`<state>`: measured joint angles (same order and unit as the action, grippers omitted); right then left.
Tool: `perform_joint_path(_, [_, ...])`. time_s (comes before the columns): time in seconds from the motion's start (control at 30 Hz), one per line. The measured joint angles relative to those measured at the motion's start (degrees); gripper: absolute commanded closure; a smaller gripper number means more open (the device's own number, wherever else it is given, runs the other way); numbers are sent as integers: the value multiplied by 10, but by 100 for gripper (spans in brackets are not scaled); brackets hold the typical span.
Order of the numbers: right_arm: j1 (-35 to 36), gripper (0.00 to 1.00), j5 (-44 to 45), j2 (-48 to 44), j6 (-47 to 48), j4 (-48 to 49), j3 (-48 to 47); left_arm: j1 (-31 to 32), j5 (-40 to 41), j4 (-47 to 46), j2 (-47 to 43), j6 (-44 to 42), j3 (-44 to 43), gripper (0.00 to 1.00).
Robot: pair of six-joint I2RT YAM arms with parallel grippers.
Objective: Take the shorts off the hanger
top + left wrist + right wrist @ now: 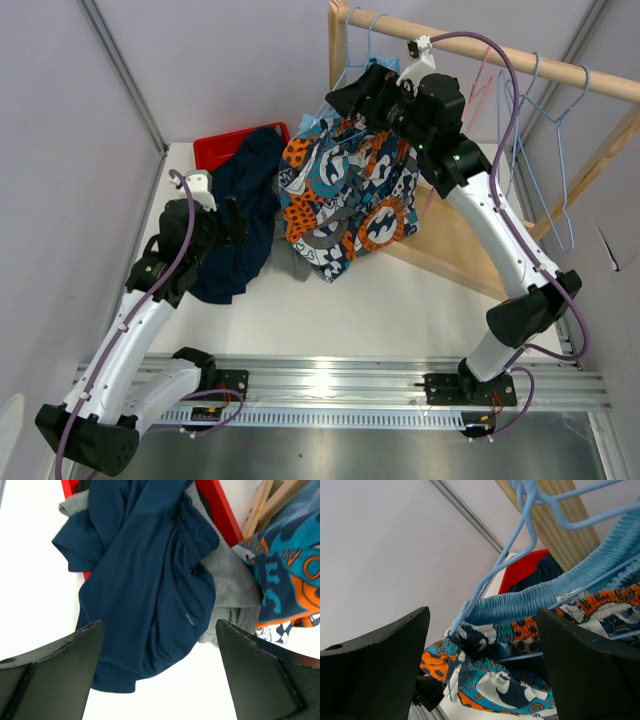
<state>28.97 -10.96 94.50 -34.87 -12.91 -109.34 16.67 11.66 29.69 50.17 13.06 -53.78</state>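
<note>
Orange, blue and white patterned shorts [345, 195] hang on a light blue wire hanger [362, 45] from the wooden rail [480, 48]. In the right wrist view the hanger [495, 570] runs to the shorts' light blue waistband [540, 602]. My right gripper [350, 98] is open, its jaws either side of the waistband at the hanger's left end. Navy shorts [245, 215] lie on the table, over grey shorts [235, 585]. My left gripper [232, 222] is open and empty above the navy shorts' [150, 590] lower edge.
A red bin [222, 150] stands at the back behind the navy shorts. Several empty light blue hangers [545, 130] hang on the rail at the right. The wooden rack's frame [470, 250] stands on the table's right side.
</note>
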Motion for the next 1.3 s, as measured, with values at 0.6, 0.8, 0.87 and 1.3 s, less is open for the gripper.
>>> perform_joint_path(0.6, [21,83,38,73,-7,23,-54,4,1,-14,-8,1,0,1])
perform_joint_path(0.8, [23,85,48,71,-17,16,-54,4,1,-15,-7,0,0,1])
perform_joint_path(0.87, [23,83,50,70,-16,16,-52,4,1,-15,-7,1,0,1])
perform_joint_path(1.3, [23,80,80,-24,3,8,4,4,1,-16,-2,0,0,1])
